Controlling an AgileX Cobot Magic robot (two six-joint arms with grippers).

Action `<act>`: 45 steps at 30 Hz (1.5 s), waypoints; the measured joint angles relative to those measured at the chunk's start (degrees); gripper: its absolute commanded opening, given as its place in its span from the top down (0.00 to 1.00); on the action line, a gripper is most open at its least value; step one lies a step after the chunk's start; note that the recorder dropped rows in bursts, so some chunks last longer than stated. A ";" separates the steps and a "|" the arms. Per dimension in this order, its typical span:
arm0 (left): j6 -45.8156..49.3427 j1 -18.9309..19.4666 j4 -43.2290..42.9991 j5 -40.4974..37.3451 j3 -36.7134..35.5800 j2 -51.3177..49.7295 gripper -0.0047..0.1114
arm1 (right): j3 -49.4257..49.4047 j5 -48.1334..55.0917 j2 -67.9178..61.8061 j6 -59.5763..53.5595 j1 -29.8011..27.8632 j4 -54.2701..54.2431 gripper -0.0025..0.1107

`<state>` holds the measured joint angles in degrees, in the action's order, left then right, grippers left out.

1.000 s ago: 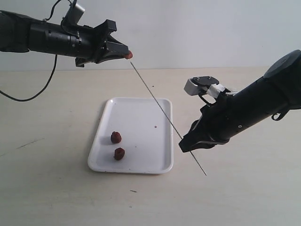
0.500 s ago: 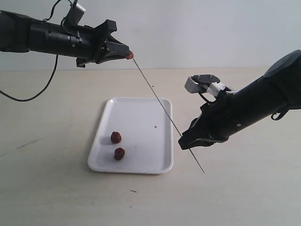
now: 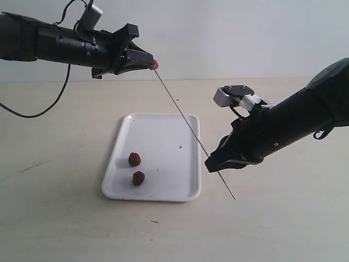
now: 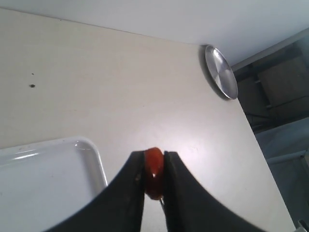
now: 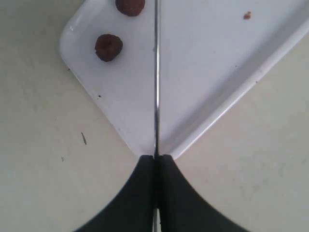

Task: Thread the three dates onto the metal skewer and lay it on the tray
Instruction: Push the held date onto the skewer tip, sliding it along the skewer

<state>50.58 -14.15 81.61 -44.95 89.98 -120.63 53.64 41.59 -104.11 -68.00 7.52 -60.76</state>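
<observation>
- The left gripper [image 3: 150, 64] is held high over the table [image 3: 283, 224], above and beyond the tray's far edge. Its jaws are partly closed and pinch one date [image 3: 155, 65] at the fingertips, with the fruit showing at their front.
- The right gripper [image 3: 214, 165] has its jaws pressed tight on the metal skewer [image 3: 185, 121]. It grips the rod near its lower end, and a short length sticks out below the grip.
- The skewer slants up over the right part of the tray [image 3: 163, 117] toward the left gripper. Its upper tip meets the held date. Whether the tip has gone in, I cannot tell.
- The tray lies flat on the table between the two arms.
- Two other dates [image 3: 134, 159] rest on the tray's near left part, close together but not touching.
- A tiny red crumb [image 3: 180, 146] lies on the tray nearer the right rim, well apart from the dates.
</observation>
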 measured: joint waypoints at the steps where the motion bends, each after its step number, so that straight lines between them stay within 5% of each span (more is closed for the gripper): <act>1: 0.00 -0.44 0.00 -0.09 0.00 0.00 0.82 | 0.00 0.00 0.00 -0.14 0.00 -0.25 0.98; 40: 1.07 -4.25 -1.94 -6.95 0.00 0.00 0.82 | 13.50 0.60 -5.53 -6.27 0.00 -17.67 0.98; 45: 1.21 -4.39 -1.94 -7.28 0.00 0.00 0.75 | 13.75 0.60 -5.53 -7.65 0.00 -19.53 0.98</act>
<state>51.79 -18.54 79.68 -52.23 89.98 -120.63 67.39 42.19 -109.64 -75.65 7.52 -80.29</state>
